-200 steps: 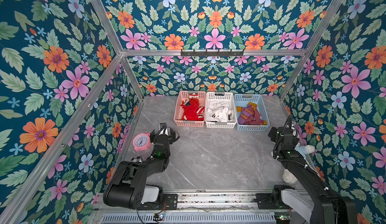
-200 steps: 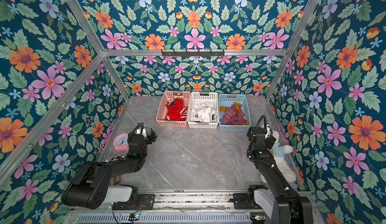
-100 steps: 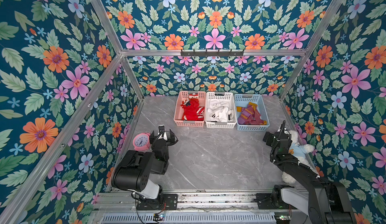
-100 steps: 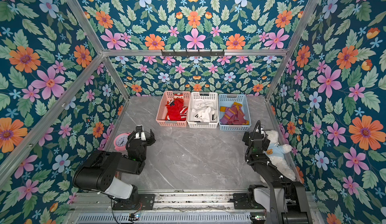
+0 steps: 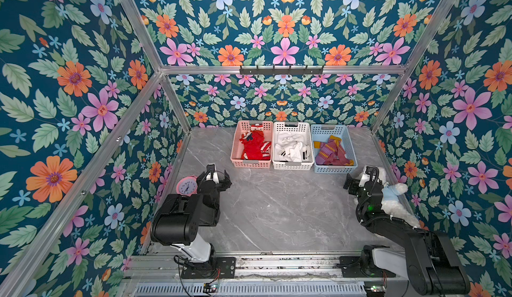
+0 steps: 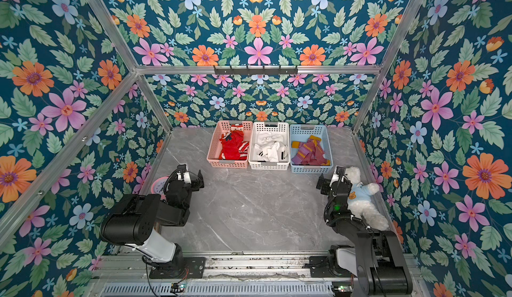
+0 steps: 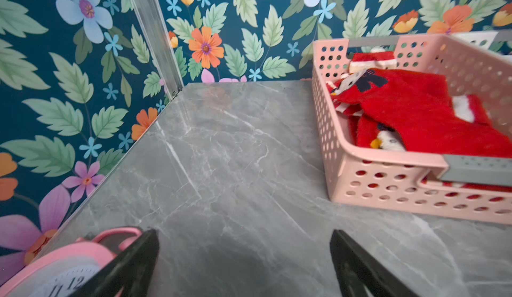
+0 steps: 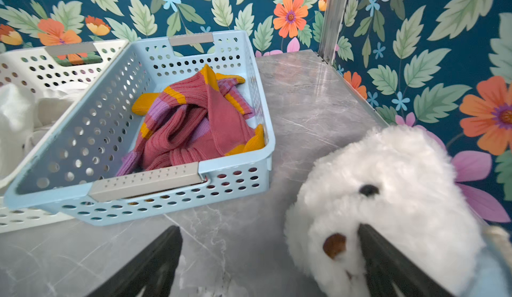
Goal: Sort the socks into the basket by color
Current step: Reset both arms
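Fingers (image 7: 133,265) of the left gripper (image 7: 243,254) stand spread wide, released, with only bare grey marble table (image 7: 221,157) between them. In the left wrist view, one finger sits just beside the rim of a pink alarm clock (image 7: 55,270). Beyond that gap stands the pink basket (image 7: 388,196), with red socks (image 7: 415,110) heaped inside, some showing white trim.

The right gripper (image 8: 270,254) is likewise released and holds nothing, its fingers (image 8: 388,262) far apart over the table. One finger crosses in front of the muzzle of a white plush bear (image 8: 388,176); whether it touches the fur cannot be told. Ahead of that gripper the blue basket (image 8: 235,187) holds maroon socks (image 8: 194,126) with mustard toes and lilac bands.

In both top views the three baskets sit side by side, touching, near the back wall (image 5: 277,99). The pink one is on the left and the white basket (image 5: 292,166) is in the middle with white socks (image 5: 291,147) marked by black bands. No sock lies on the open table. The left gripper (image 5: 219,174) hovers next to the clock (image 5: 186,186) by the left wall. The right gripper (image 5: 358,178) hovers by the bear (image 5: 394,193), which wears a light blue top and lies along the right wall.
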`<control>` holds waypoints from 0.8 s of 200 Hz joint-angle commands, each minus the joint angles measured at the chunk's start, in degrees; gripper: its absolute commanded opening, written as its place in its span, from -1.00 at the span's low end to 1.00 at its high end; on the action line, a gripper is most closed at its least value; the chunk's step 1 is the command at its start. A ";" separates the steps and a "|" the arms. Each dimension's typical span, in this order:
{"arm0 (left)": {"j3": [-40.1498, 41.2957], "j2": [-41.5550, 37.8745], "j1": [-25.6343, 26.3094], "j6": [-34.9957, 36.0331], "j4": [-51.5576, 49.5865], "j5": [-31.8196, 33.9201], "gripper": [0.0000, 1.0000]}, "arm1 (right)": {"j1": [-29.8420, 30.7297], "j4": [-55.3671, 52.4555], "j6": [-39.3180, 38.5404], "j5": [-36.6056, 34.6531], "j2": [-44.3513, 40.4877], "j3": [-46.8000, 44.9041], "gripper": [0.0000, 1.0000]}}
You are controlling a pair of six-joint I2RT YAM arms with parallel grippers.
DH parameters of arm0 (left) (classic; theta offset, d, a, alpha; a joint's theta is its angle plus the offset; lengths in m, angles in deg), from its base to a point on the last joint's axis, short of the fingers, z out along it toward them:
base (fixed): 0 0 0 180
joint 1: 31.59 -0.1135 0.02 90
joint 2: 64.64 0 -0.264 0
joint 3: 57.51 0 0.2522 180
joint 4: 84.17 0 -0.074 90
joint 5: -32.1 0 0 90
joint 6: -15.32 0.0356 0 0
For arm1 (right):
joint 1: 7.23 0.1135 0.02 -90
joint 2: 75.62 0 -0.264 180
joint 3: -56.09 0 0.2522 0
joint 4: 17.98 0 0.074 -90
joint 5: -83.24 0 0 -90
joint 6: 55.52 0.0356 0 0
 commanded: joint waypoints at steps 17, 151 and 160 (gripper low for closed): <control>-0.26 -0.28 -0.30 -0.85 1.29 -1.12 0.99 | -0.25 22.92 -6.43 18.97 13.99 -1.19 0.99; -1.14 -0.12 -0.91 -1.47 -0.19 -1.97 0.99 | -6.11 7.12 -2.51 27.62 11.98 5.26 0.99; -1.09 -0.16 -0.92 -1.42 -0.19 -1.94 0.99 | -6.16 7.12 -2.52 27.62 11.97 5.28 0.99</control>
